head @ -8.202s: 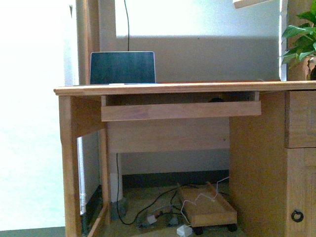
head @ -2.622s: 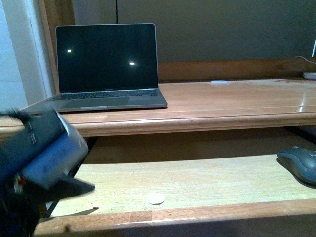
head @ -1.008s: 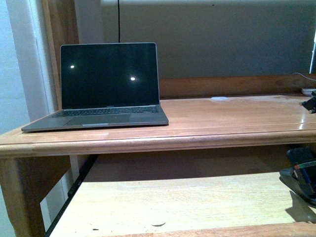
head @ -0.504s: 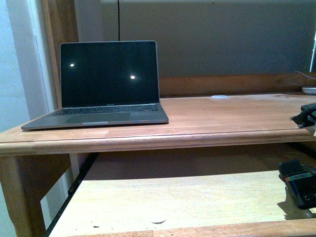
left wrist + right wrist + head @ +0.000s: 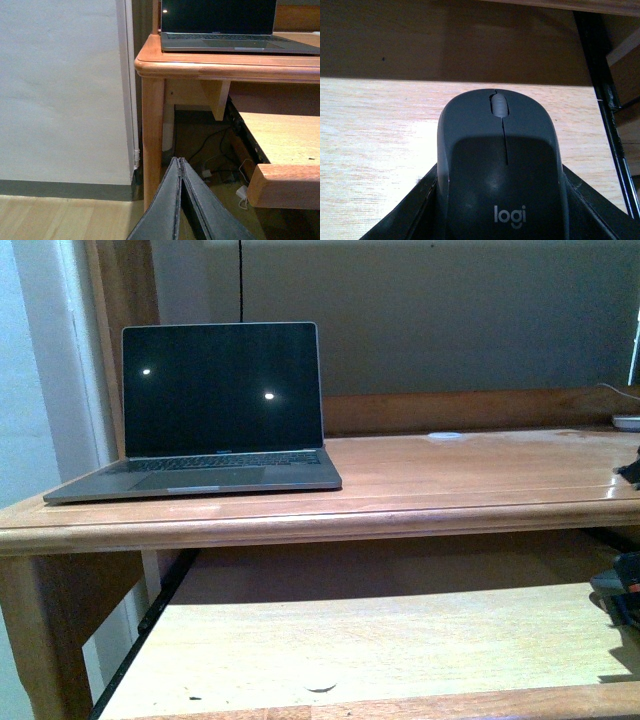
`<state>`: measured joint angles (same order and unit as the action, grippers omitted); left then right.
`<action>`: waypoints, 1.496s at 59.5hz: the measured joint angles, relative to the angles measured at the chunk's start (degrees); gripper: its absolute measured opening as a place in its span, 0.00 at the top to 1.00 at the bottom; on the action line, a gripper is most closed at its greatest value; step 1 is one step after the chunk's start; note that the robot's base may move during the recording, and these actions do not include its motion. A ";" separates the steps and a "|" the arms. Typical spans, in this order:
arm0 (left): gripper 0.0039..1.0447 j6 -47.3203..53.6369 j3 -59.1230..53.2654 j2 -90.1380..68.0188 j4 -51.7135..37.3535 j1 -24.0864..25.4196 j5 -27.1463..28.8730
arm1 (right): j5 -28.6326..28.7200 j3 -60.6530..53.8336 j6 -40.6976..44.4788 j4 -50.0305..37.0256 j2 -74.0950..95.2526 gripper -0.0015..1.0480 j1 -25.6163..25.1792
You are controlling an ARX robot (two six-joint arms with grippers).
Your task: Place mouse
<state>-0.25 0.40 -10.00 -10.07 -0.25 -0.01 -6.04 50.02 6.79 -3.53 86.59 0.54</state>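
- Dark grey domed plastic mouse sits pinched in the right gripper, at the pale wooden pull-out tray's right edge.
- Empty left gripper is pressed together.
- Grasp looks done; placing remains.

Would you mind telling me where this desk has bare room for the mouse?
Desktop: largely bare right of the laptop, save a small white disc at the back. Pull-out shelf: bare except its right end, where the right gripper holds the mouse.
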 joint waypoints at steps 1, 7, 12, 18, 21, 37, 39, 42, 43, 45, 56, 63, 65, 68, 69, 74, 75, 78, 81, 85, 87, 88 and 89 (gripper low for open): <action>0.98 0.00 0.02 1.20 1.38 0.00 0.00 | 0.44 -0.15 0.37 0.26 -0.52 0.47 -0.22; 0.98 0.00 0.04 7.26 8.94 0.00 0.00 | 6.19 -1.40 4.24 4.26 -6.54 0.47 -2.14; 0.98 0.00 0.04 9.38 9.77 0.00 0.00 | 11.85 -1.27 8.41 9.09 -12.50 0.47 -4.09; 0.98 0.00 0.02 9.53 9.90 0.00 0.00 | 14.64 1.31 10.49 12.79 -15.96 0.47 -4.98; 0.98 0.00 0.04 9.64 9.92 0.00 0.00 | 14.29 4.31 10.64 13.14 -16.11 0.47 -4.68; 0.98 0.00 0.02 9.64 9.99 0.00 0.00 | -2.71 27.21 1.33 7.45 0.87 0.47 9.53; 0.98 0.00 0.02 9.64 9.99 0.00 0.00 | -4.79 29.75 0.39 7.87 3.67 0.47 11.02; 0.98 0.00 0.04 9.64 9.99 0.00 0.00 | -7.37 33.70 -0.87 8.17 8.44 0.47 13.11; 0.98 0.00 0.04 9.64 9.99 0.00 0.00 | -7.76 34.51 -1.38 8.35 9.35 0.47 13.44; 0.95 -0.02 0.04 9.64 9.99 0.00 0.00 | -8.76 36.92 -2.25 9.31 12.20 0.47 14.36; 0.67 -0.02 0.04 9.64 9.99 0.00 0.00 | -15.17 47.74 -6.51 11.98 25.16 0.47 16.96; 0.50 -0.02 0.04 9.64 9.99 0.00 0.00 | -18.38 52.89 -8.20 13.51 30.14 0.47 17.09; 0.45 -0.02 0.04 9.64 9.99 0.00 0.00 | -18.99 53.96 -8.37 13.84 31.10 0.47 17.07; 0.35 -0.02 0.04 9.64 9.99 0.00 0.00 | -20.20 55.58 -8.59 14.14 32.44 0.47 16.96; 0.33 -0.02 0.04 9.64 9.99 0.00 0.00 | -20.28 55.84 -8.63 14.25 32.70 0.47 16.94; 0.19 -0.02 0.04 9.64 9.99 0.00 0.00 | -20.46 57.16 -9.11 14.91 33.77 0.47 16.81; 0.18 -0.02 0.04 9.64 9.99 0.00 0.00 | -20.50 57.18 -9.18 14.93 33.83 0.47 16.81; 0.11 -0.02 0.02 9.64 9.99 0.00 0.00 | -20.65 57.27 -9.22 14.99 34.18 0.47 16.85; 0.06 0.02 0.04 9.64 9.99 0.00 0.00 | -20.87 57.22 -9.31 14.56 34.40 0.47 16.92; 0.08 0.00 0.04 9.64 9.99 0.00 0.00 | -20.87 56.52 -9.90 12.63 34.56 0.43 17.09; 0.07 0.00 0.04 9.64 9.99 0.00 0.00 | -20.92 55.91 -10.34 10.93 34.56 0.36 17.14; 0.07 0.00 0.04 9.64 9.99 0.00 0.00 | -20.68 55.63 -10.64 10.16 34.56 0.33 17.14; 0.07 0.00 0.04 9.64 9.99 0.00 0.00 | -20.11 55.30 -10.73 9.49 34.49 0.29 17.14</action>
<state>-0.25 0.45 -0.36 -0.08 -0.25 -0.01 -26.15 105.32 -3.95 5.96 121.08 17.67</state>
